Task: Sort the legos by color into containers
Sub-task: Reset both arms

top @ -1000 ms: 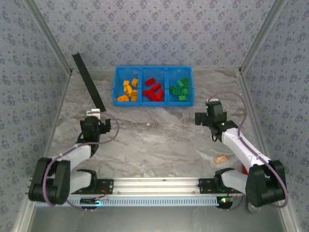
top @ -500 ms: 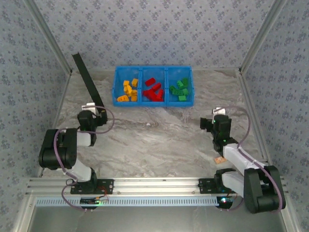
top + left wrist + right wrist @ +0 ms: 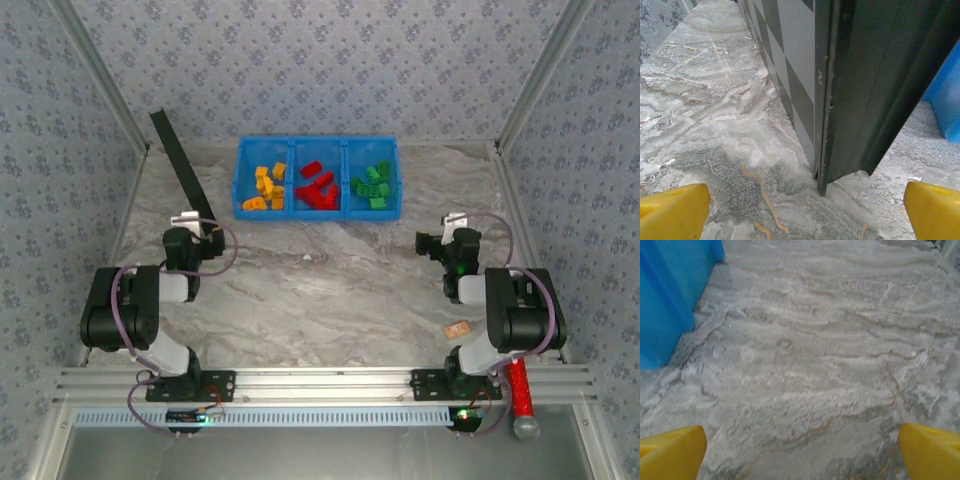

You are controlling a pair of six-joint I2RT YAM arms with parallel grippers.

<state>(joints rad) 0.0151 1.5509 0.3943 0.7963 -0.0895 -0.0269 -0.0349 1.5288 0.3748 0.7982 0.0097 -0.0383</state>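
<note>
The blue bin stands at the back of the table with three compartments in a row. Orange-yellow legos lie in its left compartment, red legos in the middle one, green legos in the right one. My left gripper is folded back at the left, open and empty, its yellow fingertips wide apart above bare table. My right gripper is folded back at the right, also open with nothing between its fingertips. A blue bin wall shows at the left of the right wrist view.
A dark checkered board leans at the back left, its lower end just ahead of my left gripper. A small tan block lies near the right arm's base. A red glittery cylinder lies past the front right rail.
The right arm has folded back toward its base, uncovering the red cylinder at the front right. The left arm folded back before that and has held still since.
</note>
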